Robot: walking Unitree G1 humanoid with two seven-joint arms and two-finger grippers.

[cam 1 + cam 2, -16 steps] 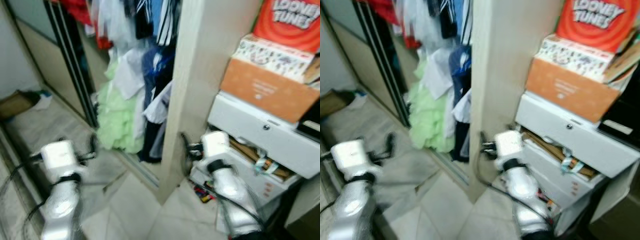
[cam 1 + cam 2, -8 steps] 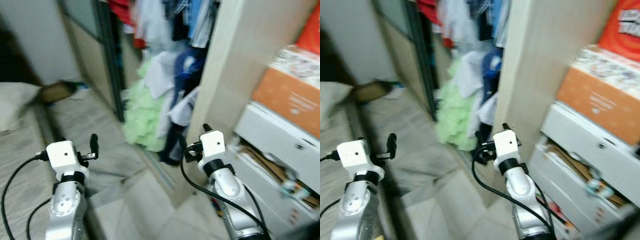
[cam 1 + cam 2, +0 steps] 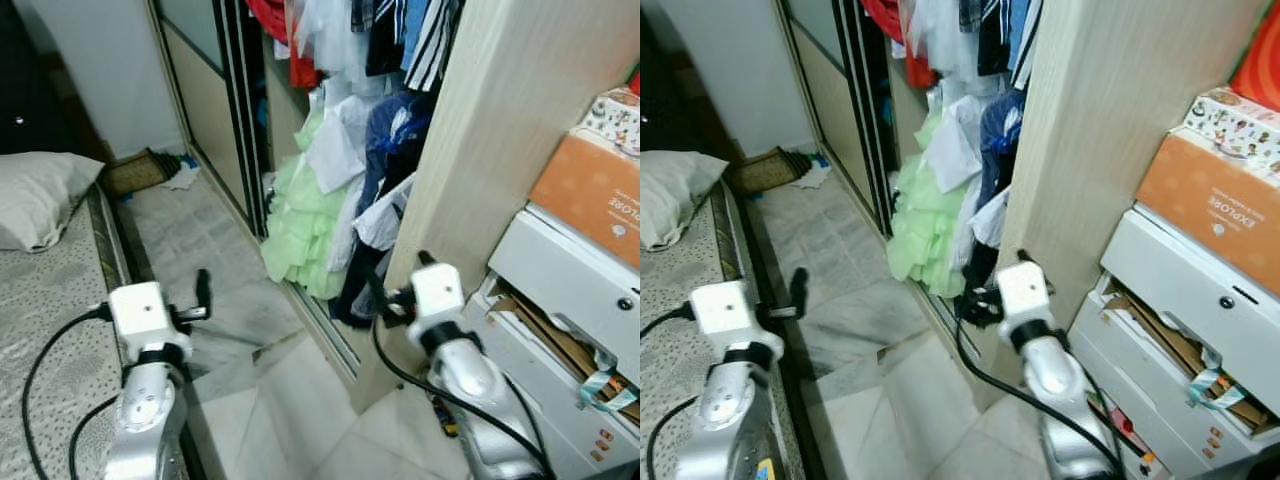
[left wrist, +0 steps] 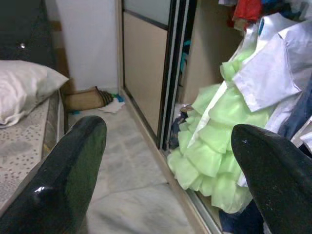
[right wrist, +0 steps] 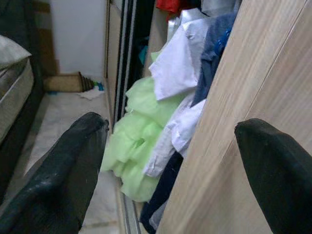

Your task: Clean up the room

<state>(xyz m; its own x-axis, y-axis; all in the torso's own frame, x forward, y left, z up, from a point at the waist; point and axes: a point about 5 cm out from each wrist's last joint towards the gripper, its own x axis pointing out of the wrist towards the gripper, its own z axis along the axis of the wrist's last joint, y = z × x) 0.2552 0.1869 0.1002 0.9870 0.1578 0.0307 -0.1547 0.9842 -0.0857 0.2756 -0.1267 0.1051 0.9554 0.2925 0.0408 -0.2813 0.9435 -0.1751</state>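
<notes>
We face the open wardrobe (image 3: 300, 120), where a green dress (image 3: 300, 225) hangs. Our left gripper (image 4: 165, 161) and right gripper (image 5: 170, 165) hang empty, fingers spread, likely ready to gather it.

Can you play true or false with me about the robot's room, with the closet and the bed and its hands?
1. A frilly green dress hangs in the open closet. True.
2. The left hand is squeezing a sock. False: its fingers are spread apart, with nothing between them.
3. A white pillow lies on the bed. True.
4. The orange box sits on the floor. False: it rests on top of the white drawer unit.
5. The right hand is open, beside the closet's wooden side panel. True.
</notes>
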